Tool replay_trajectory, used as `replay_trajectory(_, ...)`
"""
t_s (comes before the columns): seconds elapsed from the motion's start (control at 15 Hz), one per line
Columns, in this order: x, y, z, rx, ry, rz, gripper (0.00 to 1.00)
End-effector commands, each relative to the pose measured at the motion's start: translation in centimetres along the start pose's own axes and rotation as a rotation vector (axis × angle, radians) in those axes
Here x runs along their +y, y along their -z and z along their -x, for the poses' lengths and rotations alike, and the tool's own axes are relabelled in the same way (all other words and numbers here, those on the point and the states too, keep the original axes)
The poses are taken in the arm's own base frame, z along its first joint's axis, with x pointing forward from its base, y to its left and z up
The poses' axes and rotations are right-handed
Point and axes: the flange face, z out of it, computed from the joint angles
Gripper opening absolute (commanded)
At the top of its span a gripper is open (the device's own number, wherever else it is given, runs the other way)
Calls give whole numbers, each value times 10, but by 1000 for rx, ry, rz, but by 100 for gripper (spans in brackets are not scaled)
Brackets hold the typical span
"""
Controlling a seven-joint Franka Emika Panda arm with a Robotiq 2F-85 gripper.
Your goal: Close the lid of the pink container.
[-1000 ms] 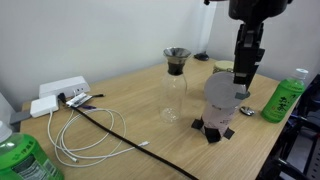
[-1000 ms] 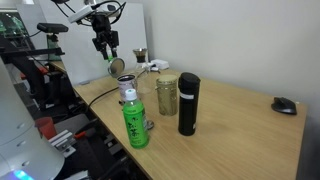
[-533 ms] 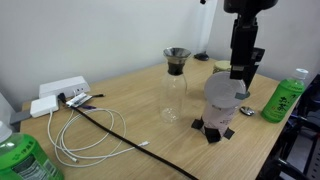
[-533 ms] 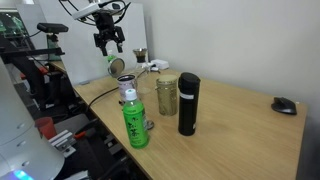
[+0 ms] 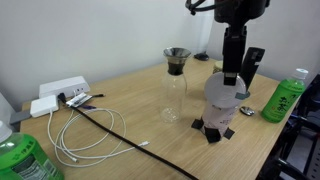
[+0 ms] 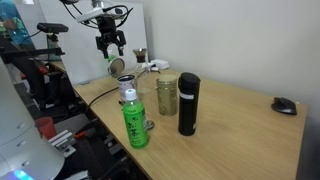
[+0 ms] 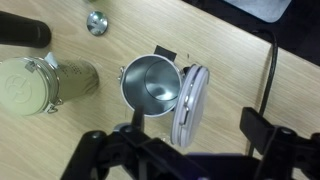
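Cluttered wooden table under my remote arm.
Directly below my gripper stands the pink container; a glass carafe is just beside it, a green bottle near, and cables and a power strip well apart.

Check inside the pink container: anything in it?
Wrist view: the pink container shows only bare shiny metal inside, no contents visible. The lid stands open at its rim, covering none of the interior.

Glass carafe stands near the pink container.
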Motion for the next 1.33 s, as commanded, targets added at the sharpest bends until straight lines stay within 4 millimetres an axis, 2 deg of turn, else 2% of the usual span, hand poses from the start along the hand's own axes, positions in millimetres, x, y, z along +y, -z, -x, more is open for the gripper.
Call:
replay_trajectory(0.0,1,1,-5,-15,9,-5,69)
replay_trajectory(0.47,2,4,-6,-10,3,1,19)
replay_trajectory(0.6,2,5,-6,-10,-1,6,13)
replay_trajectory(0.67,3,5,-6,-9,-4,6,10)
replay_trajectory(0.8,5,6,-5,-9,-12,7,13)
replay_trajectory(1.27,17,2,-4,-18,-54,-1,13)
